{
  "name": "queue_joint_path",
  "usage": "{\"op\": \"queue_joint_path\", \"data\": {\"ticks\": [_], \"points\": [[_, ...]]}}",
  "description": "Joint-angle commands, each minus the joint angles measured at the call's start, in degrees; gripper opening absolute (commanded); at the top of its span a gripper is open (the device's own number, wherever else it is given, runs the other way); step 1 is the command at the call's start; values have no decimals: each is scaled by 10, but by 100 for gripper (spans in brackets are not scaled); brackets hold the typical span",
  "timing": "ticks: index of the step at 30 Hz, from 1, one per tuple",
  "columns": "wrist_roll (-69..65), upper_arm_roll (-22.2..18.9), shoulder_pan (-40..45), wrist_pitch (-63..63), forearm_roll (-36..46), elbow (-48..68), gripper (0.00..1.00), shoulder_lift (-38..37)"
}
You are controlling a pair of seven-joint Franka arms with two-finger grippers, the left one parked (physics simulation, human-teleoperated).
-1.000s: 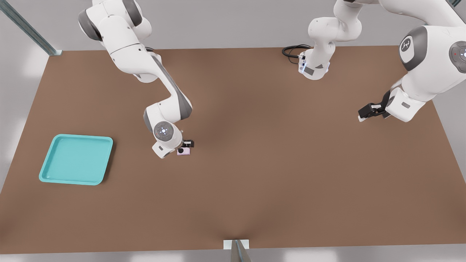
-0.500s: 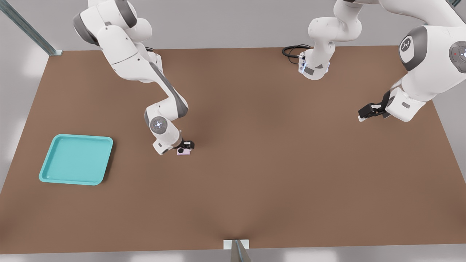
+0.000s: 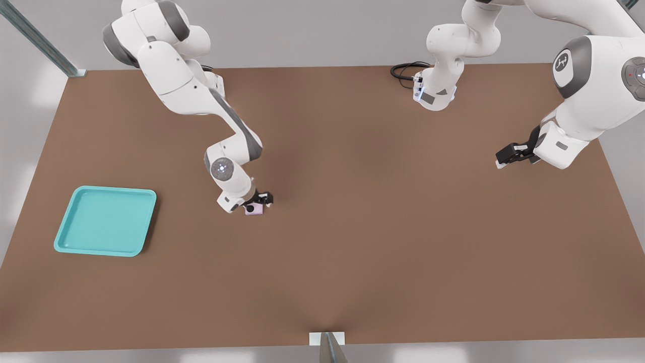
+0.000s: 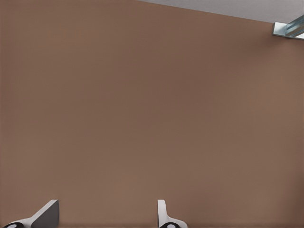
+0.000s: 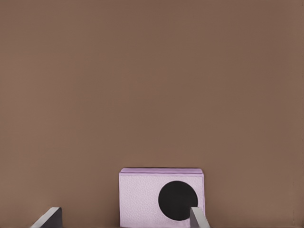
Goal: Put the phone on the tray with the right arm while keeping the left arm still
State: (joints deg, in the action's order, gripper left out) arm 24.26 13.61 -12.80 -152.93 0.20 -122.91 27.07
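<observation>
The pale pink phone (image 3: pixel 255 210) lies flat on the brown table, a little left of centre in the front view. My gripper (image 3: pixel 261 200) hangs low right over it, open. In the right wrist view the phone (image 5: pixel 142 199) shows one black lens and sits between my gripper's (image 5: pixel 124 221) spread fingertips (image 5: pixel 49 218), close against one of them. The turquoise tray (image 3: pixel 106 222) lies empty near the front view's left edge, well apart from the phone and my gripper.
The parked arm (image 3: pixel 579 101) looms at the front view's right. A black cable (image 3: pixel 404 70) lies at the table's back edge by its base. A metal strut (image 3: pixel 40 40) stands at the back left corner, a bracket (image 3: pixel 327 343) at the front edge.
My wrist has swung and shifted slightly toward the front view's right above the phone. The phone and the tray have not moved.
</observation>
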Motion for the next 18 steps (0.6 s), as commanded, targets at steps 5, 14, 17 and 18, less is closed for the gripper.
{"op": "queue_joint_path", "data": {"ticks": [5, 14, 17, 18], "points": [[-36, 0, 12, -2, 2, -3, 100, 9], [5, 1, 7, -7, 5, -3, 100, 32], [5, 1, 6, -9, 5, -3, 100, 35], [5, 1, 5, -9, 4, -3, 100, 35]]}}
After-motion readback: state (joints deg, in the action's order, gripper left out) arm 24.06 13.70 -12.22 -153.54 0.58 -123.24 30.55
